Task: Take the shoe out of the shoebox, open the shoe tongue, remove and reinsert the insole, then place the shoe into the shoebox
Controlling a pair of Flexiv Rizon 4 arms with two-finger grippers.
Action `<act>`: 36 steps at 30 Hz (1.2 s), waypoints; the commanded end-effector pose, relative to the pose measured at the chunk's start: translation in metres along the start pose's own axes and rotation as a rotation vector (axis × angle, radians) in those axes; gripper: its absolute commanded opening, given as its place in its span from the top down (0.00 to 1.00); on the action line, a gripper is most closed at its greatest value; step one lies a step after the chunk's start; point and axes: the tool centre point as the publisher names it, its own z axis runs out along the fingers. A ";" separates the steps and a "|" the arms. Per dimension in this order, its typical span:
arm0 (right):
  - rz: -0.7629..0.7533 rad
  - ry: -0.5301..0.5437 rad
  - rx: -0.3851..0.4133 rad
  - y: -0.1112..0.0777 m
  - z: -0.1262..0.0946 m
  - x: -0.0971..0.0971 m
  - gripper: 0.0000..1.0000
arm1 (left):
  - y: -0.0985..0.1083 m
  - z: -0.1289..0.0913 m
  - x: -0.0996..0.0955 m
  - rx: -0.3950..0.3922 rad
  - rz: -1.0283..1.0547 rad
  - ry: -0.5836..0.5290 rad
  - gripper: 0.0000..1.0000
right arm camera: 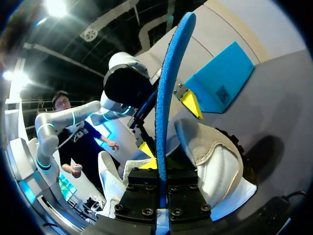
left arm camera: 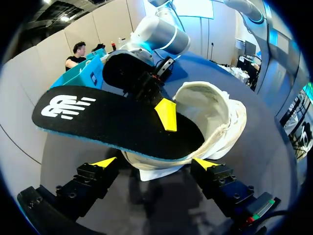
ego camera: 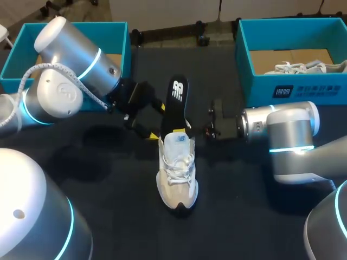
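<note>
**Colleague:** Black foam edged in blue, is that the insole you're working?

**Operator:** Yes. My right fingers are coming in from three o'clock and pinching it, one on each face. Its front end is sitting inside the shoe. Its heel end is rising out toward twelve o'clock, logo side up and bowing a little.

**Colleague:** And the left?

**Operator:** My left fingers are standing wide apart and gripping nothing. They're at about ten o'clock of the heel. I can't tell whether they're touching it.

**Colleague:** How are you aiming to do it well?

**Operator:** I'm judging the insole step to be midway. I'm wanting the travel running in line with the shoe's length so the foam isn't buckling. I'm also wanting the left fingers bracing the heel so the shoe isn't sliding on the surface.

**Colleague:** How is the shoe looking?

**Operator:** It's sitting upright on its sole mid-surface, toe pointing to six o'clock. It's cream and white, laced, with the collar gaping. Teal shoeboxes are waiting at eleven and one o'clock, and the latter is holding another shoe.
</note>
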 end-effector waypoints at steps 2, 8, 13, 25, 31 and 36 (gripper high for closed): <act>-0.023 -0.017 -0.002 0.007 -0.004 0.007 0.82 | -0.001 0.000 0.001 -0.004 0.000 -0.001 0.00; -0.060 -0.016 0.009 0.020 -0.005 0.009 0.69 | -0.001 0.000 0.001 -0.004 0.000 -0.001 0.00; -0.085 -0.020 0.017 0.027 -0.004 0.010 0.67 | -0.001 0.000 0.001 -0.004 0.000 -0.001 0.00; -0.102 -0.005 0.073 0.039 -0.002 0.005 0.75 | -0.001 0.000 0.001 -0.004 0.000 -0.001 0.00; -0.081 -0.014 0.113 0.035 -0.003 0.005 1.00 | -0.001 0.000 0.001 -0.004 0.000 -0.001 0.00; -0.066 -0.026 0.136 0.027 -0.007 0.006 1.00 | -0.001 0.000 0.001 -0.004 0.000 -0.001 0.00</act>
